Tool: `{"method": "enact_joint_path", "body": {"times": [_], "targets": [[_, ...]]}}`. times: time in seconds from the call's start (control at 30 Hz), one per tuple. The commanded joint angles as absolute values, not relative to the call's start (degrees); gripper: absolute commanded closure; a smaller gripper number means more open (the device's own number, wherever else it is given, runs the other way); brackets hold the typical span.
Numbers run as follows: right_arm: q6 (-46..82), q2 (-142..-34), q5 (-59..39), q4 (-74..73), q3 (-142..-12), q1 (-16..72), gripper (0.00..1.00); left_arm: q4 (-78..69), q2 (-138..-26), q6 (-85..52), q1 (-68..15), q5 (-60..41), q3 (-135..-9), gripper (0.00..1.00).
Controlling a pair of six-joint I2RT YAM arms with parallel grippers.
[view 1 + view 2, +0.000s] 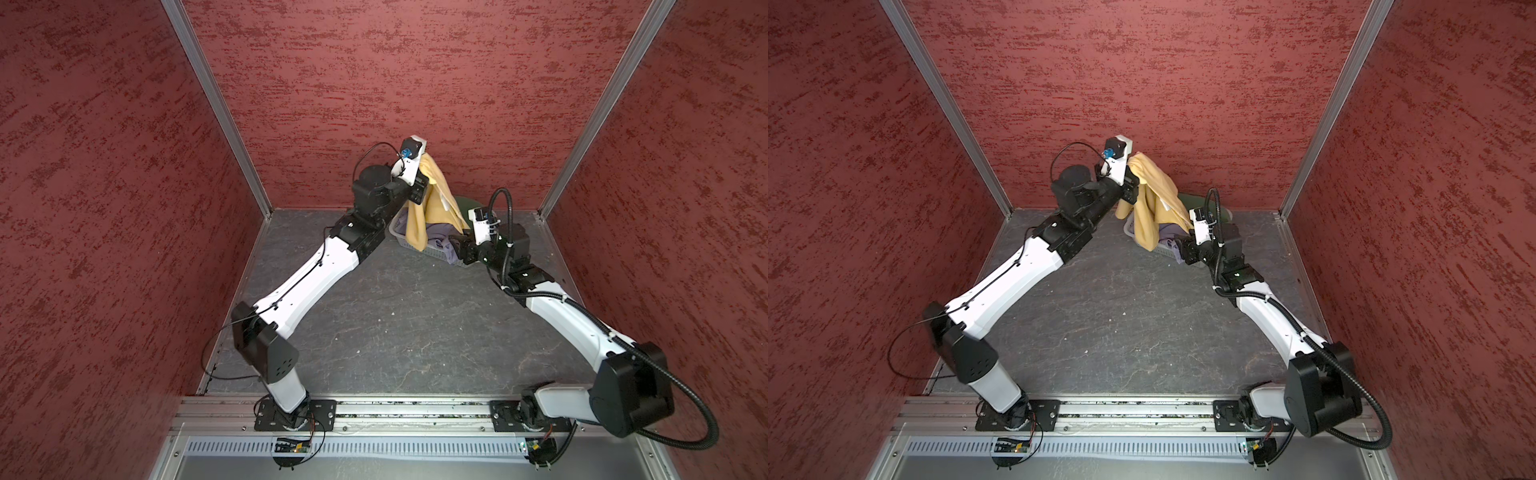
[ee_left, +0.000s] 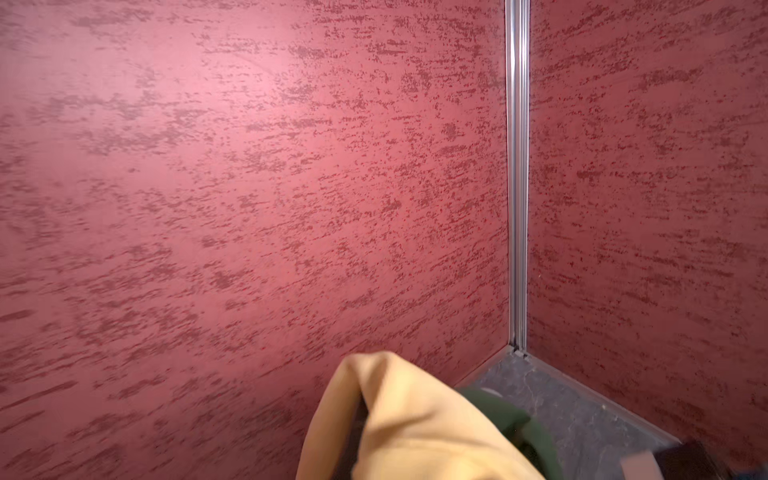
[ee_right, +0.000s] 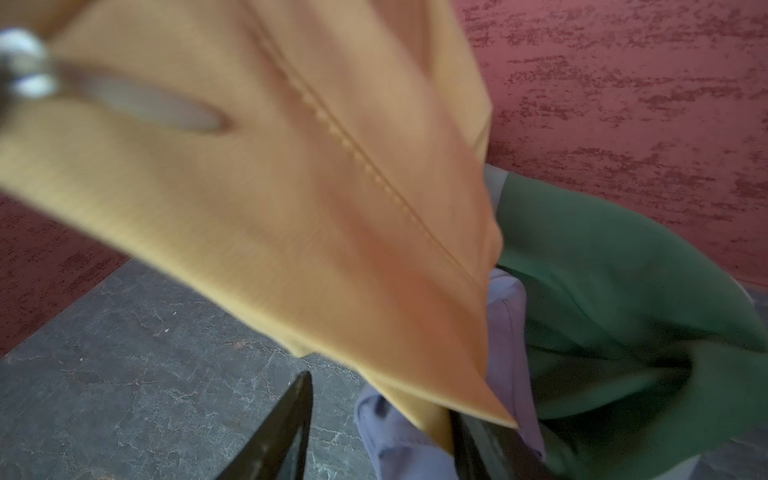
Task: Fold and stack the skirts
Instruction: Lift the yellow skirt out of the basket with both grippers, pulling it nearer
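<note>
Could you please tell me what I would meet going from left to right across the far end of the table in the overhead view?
left end effector → mustard yellow skirt, hanging from it → dark green skirt

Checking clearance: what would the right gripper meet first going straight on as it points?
Likely the low corner of the yellow skirt, just ahead of the right gripper; the lavender skirt is close too, so depth is unclear.
</note>
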State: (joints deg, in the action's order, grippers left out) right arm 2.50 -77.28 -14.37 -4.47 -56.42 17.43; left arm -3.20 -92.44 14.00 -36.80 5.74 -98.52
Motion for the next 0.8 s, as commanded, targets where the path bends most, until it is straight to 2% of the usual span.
{"method": "enact_joint_path", "body": {"times": [0.0,0.27,0.5,0.77], "targets": [[0.8,-79.9,-11.9,-1.1,-58.3,17.3,0.45,-9.6,-81.7,13.3,-33.8,10.1,-93.7,1.00],[-2.6,-88.2,-10.5,3.5,-65.6,18.5,0.44,3.5,-66.4,4.3,-29.2,16.2,-74.7,1.00],[-5.3,-97.1,-7.7,6.0,-71.8,20.8,0.44,13.0,-61.5,-1.2,-27.8,26.0,-64.4,1.00],[-7.2,-105.0,-9.6,8.9,-76.6,22.4,0.37,21.0,-53.1,-9.2,-17.0,31.6,-58.3,1.00]]}}
